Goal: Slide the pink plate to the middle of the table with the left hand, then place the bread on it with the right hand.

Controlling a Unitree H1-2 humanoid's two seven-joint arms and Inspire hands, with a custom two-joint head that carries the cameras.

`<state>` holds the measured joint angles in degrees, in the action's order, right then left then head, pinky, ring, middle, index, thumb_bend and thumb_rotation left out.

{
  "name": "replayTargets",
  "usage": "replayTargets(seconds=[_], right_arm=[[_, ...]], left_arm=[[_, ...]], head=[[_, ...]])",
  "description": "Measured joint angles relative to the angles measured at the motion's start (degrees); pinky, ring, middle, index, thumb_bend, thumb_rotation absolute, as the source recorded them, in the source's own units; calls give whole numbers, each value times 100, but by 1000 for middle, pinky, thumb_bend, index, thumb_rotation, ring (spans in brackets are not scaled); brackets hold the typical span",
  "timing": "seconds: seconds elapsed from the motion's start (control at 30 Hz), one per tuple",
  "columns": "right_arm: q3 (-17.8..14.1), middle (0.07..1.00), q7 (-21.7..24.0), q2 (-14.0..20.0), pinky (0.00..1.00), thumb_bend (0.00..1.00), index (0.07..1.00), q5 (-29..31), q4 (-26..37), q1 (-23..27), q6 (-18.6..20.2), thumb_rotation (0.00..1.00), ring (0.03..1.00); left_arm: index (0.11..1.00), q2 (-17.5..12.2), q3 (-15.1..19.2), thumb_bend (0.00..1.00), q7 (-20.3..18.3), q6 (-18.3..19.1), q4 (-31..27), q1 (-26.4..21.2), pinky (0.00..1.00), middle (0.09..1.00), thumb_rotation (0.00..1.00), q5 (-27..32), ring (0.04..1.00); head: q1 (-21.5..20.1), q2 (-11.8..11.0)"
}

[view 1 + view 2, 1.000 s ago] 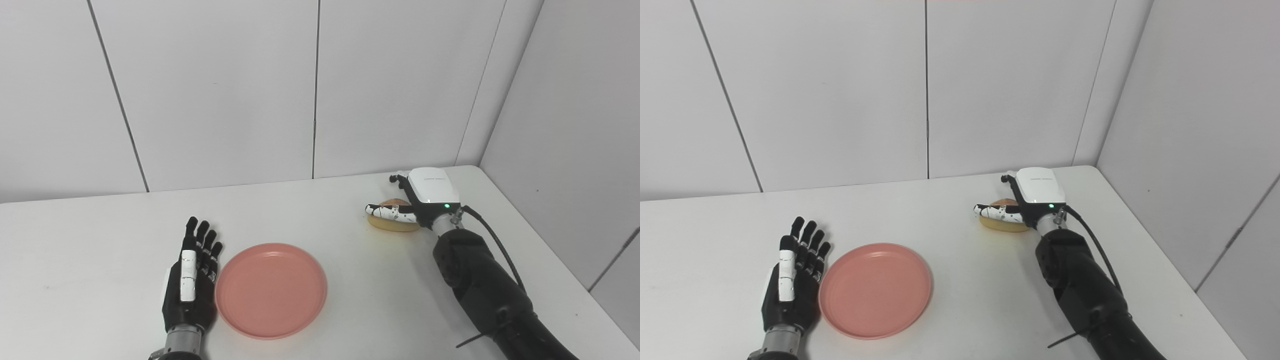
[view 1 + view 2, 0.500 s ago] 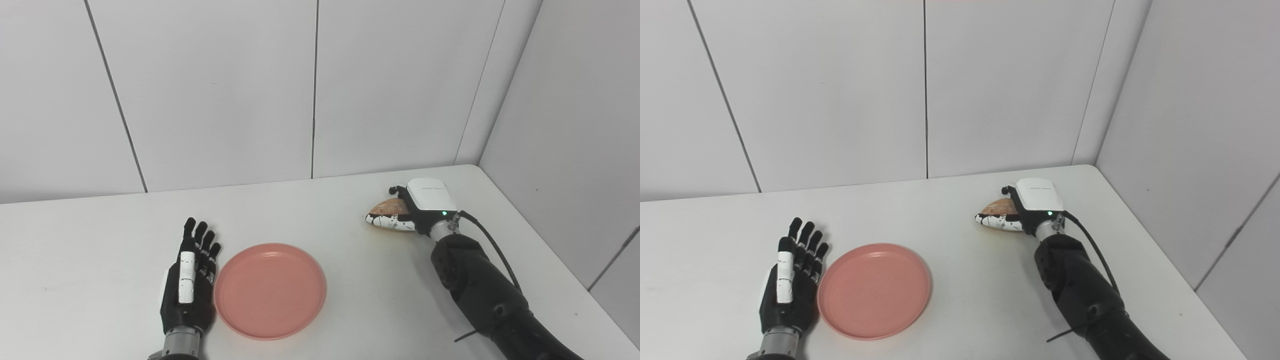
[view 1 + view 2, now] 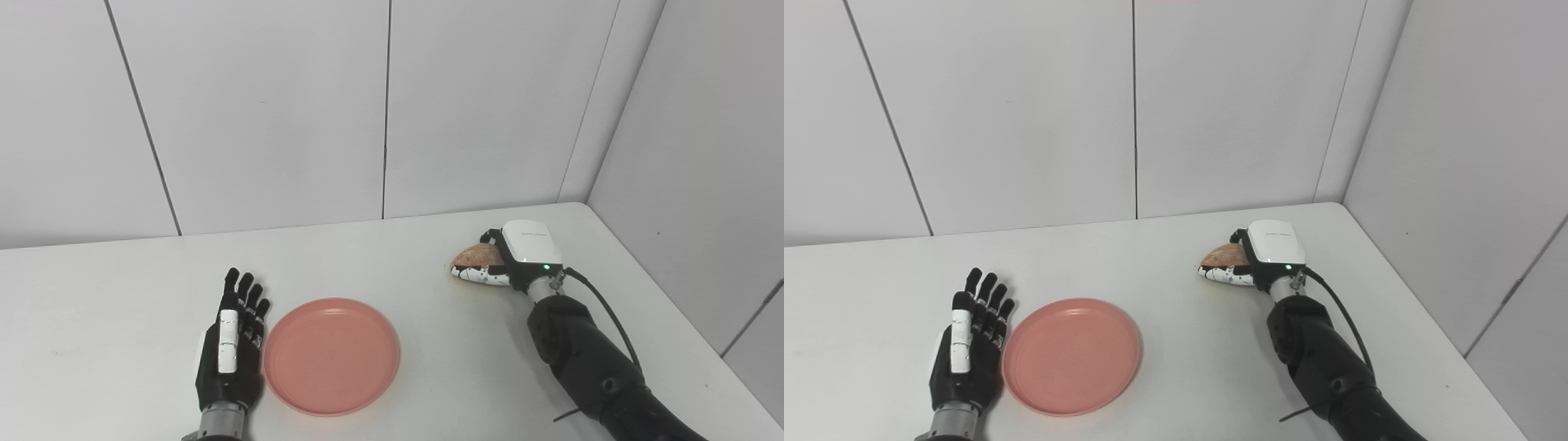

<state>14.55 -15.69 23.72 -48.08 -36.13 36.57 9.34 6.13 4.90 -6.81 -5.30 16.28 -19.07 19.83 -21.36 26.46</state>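
The pink plate (image 3: 331,354) lies flat near the front middle of the white table (image 3: 110,294). My left hand (image 3: 233,343) stands edge-up right beside the plate's left rim, fingers straight and apart, holding nothing. At the back right, my right hand (image 3: 511,260) is shut on the bread (image 3: 474,256), a brown-crusted bun lying flat on the table between thumb and fingers. The bread's underside is hidden by the white thumb.
White wall panels close off the back of the table and its right side. A black cable (image 3: 603,297) loops off my right wrist above the table's right part. The table's right edge (image 3: 692,331) runs close past my right forearm.
My right hand closed on the bread where it lay on the table, drawing back slightly toward me. The left hand and the plate stayed where they were.
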Motion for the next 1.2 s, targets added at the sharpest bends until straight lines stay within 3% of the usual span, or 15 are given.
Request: replayTargets(seconds=[0.13,0.3,0.5,0.87,1.0,1.2], right_arm=[[39,263,-297,1,123,767,343,71,-132,-2,-145,782,177],[99,195,-605,19,81,694,260,192,-340,8,-439,677,129],[172,183,-833,59,75,641,276,254,-505,21,-728,570,122],[194,196,-925,67,84,614,305,324,-504,26,-925,473,132],[195,204,-873,75,89,604,311,337,-221,-19,-931,543,137],[162,197,-719,110,88,602,320,385,454,-46,-932,530,132]], left_arm=[[1000,0,0,880,4,6,-1,0,1000,1000,722,-2,995],[1000,1,-1,882,6,35,-16,9,1000,1000,720,-1,1000],[1000,1,-15,878,9,44,-31,24,1000,1000,727,-16,991],[1000,8,-17,887,43,66,-52,36,998,998,729,-91,980],[1000,13,-18,897,55,67,-65,42,998,997,729,-106,980],[1000,18,-17,901,87,87,-64,42,1000,1000,724,-106,981]], head=[[0,18],[9,44],[18,44],[26,44],[35,44],[70,35]])
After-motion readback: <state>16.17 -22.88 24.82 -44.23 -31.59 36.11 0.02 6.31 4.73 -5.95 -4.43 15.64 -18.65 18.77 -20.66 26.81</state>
